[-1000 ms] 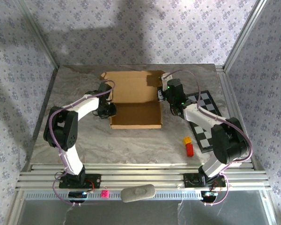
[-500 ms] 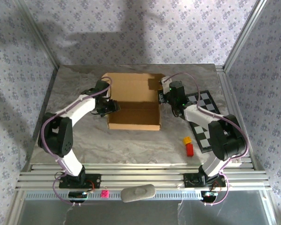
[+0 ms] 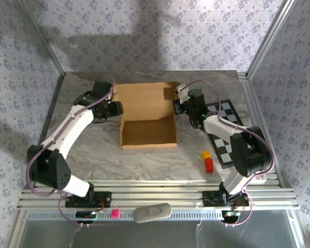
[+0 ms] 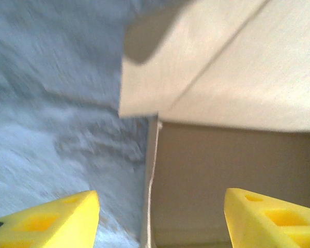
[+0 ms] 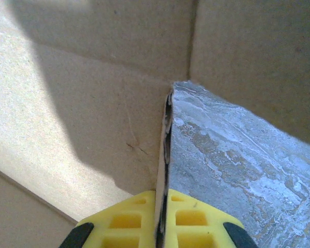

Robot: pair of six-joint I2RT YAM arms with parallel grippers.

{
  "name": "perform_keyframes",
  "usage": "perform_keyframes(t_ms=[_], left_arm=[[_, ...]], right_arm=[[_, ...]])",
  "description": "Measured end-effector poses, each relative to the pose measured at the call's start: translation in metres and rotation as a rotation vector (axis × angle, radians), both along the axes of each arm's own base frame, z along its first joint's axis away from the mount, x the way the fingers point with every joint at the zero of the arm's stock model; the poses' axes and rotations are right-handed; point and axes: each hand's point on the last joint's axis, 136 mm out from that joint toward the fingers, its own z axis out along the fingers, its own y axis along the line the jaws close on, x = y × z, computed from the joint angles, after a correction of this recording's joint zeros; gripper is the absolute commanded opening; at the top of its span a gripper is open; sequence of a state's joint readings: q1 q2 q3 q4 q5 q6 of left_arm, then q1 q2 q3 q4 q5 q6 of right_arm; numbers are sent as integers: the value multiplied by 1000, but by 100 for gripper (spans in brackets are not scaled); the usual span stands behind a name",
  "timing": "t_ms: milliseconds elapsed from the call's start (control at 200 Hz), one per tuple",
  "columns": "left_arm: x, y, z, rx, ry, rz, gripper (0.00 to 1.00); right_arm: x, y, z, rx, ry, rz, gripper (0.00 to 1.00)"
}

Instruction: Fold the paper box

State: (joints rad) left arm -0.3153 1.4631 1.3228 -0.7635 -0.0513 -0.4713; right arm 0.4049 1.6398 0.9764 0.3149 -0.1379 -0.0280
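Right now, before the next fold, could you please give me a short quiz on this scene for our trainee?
1. True or false: the right gripper is shut on a wall of the paper box.
2. Multiple choice: the left gripper is A) open, B) shut on a flap, C) holding a block.
3. Short answer: what colour is the small block beside the red block?
Key: 1 true; 2 A; 3 yellow.
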Motion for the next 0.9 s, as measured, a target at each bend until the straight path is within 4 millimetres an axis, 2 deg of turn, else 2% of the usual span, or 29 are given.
perform_keyframes(t_ms=[70, 130, 225, 415, 485, 670, 900], left_arm=[[11, 12, 19, 29, -62, -21, 66], [20, 18, 22, 43, -88, -53, 66], [33, 22, 12, 75, -92, -126, 67], [53, 9, -12, 86, -87, -270, 65], [59, 4, -12, 63, -101, -301, 57], [84, -9, 2, 37, -140, -337, 21], [74, -23, -6, 12, -109, -313, 19]], right_arm=[[-1, 1, 0, -1, -1, 10, 0], [-1, 1, 0, 1, 0, 15, 0], [-1, 1, 0, 3, 4, 25, 0], [-2, 2, 0, 5, 11, 40, 0], [-3, 3, 0, 7, 14, 46, 0], [-3, 2, -1, 2, 25, 43, 0], [1, 12, 8, -24, 13, 2, 0]])
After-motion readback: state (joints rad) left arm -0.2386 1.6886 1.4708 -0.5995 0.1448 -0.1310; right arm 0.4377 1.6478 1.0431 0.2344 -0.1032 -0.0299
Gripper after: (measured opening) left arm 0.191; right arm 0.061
